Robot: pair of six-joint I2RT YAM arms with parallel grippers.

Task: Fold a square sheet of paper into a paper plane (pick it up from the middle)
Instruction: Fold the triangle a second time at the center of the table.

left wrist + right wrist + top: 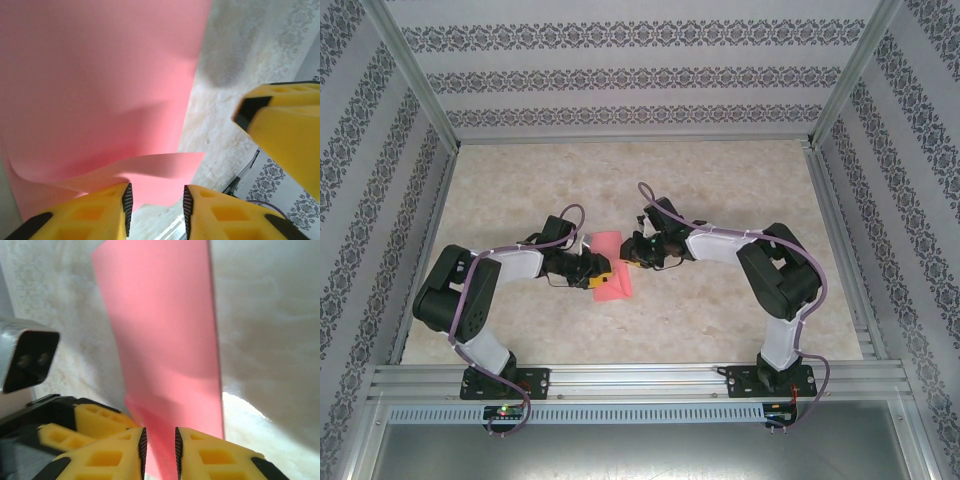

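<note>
The square sheet of paper (610,264) is salmon pink and lies on the table folded into a narrow strip. My left gripper (597,270) is at its left edge. In the left wrist view the jaws (155,202) stand apart, with a lifted, curling flap of the paper (100,75) over the gap. My right gripper (638,250) is at the strip's right edge. Its jaws (160,445) are a little apart and the paper (165,330) runs through the gap, pinched by neither pad. The paper plane is still being folded.
The beige table (720,180) is walled by patterned panels, with metal rails at the sides and front. The two grippers are close together over the paper. One yellow finger (285,135) of the right gripper stands just right of the left jaws.
</note>
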